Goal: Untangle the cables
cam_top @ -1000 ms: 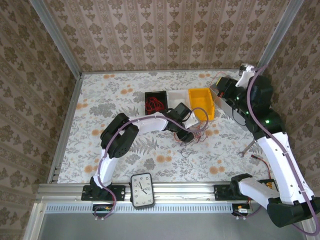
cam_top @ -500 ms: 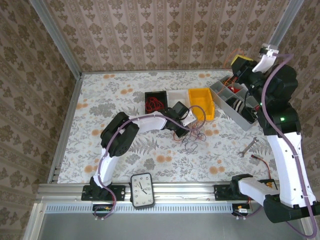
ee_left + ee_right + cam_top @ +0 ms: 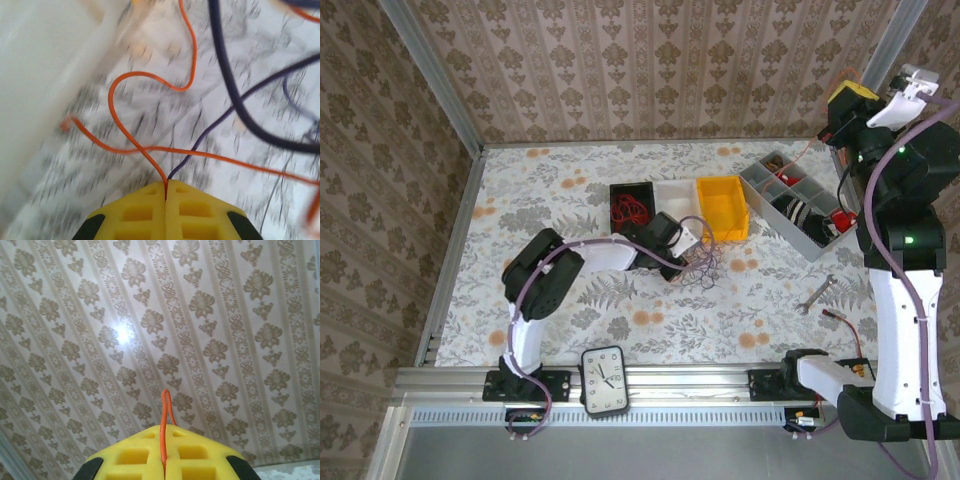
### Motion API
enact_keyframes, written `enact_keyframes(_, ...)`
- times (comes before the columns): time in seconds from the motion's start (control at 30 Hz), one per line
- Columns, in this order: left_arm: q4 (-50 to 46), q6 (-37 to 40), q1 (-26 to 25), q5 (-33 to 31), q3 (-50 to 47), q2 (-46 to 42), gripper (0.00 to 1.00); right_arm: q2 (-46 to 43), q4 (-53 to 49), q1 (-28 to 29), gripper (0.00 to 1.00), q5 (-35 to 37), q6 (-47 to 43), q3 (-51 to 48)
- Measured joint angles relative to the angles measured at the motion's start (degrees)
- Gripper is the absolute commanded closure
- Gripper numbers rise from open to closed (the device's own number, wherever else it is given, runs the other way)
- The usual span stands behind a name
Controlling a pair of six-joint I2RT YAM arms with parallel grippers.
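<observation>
Cables point(image 3: 150, 149) pinched: L hand point(image 3: 166, 189) low, R hand point(image 3: 164, 434) high.

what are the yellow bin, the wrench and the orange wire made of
The yellow bin: likely moulded plastic, uniform colour, thin rim.
The wrench: looks like metal, probably steel, grey with a dull shine.
The orange wire: smooth plastic-looking insulation holding springy curves; its core is not visible.

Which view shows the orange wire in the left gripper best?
The left wrist view: the orange wire loops large from the shut left gripper. In the top view it is lost in a small tangle; the right wrist camera faces the wall.
</observation>
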Motion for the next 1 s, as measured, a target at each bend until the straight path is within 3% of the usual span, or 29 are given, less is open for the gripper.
enact_keyframes(0.17,-1.7,-1.6,2.2,-2.0,-8.9,-7.8,1.00,0.8,-0.7,-2.4,1.00,-1.9,0.7,0.0)
enact_keyframes(0.27,-3.9,-2.1,3.0,-3.3,-12.9,-12.3,0.57,1.7,-1.3,-2.6,1.00,-6.1,1.4,-0.1)
enact_keyframes(0.33,-5.0,-2.1,3.3,-3.5,-13.9,-14.7,0.38,2.3,-1.1,-2.6,1.00,-9.7,2.6,-0.8)
enact_keyframes(0.4,-5.3,-2.1,3.3,-3.1,-13.4,-16.7,0.30,2.6,-0.8,-2.6,1.00,-13.4,4.3,-3.0)
enact_keyframes(0.8,-8.0,3.6,3.1,2.6,-1.1,-14.8,0.30,2.7,-1.1,-1.2,1.00,-20.1,9.1,-12.6)
enact_keyframes(1.0,-8.0,5.0,2.9,4.1,0.9,-8.8,0.48,2.5,-1.1,-1.2,1.00,-20.0,9.3,-12.7)
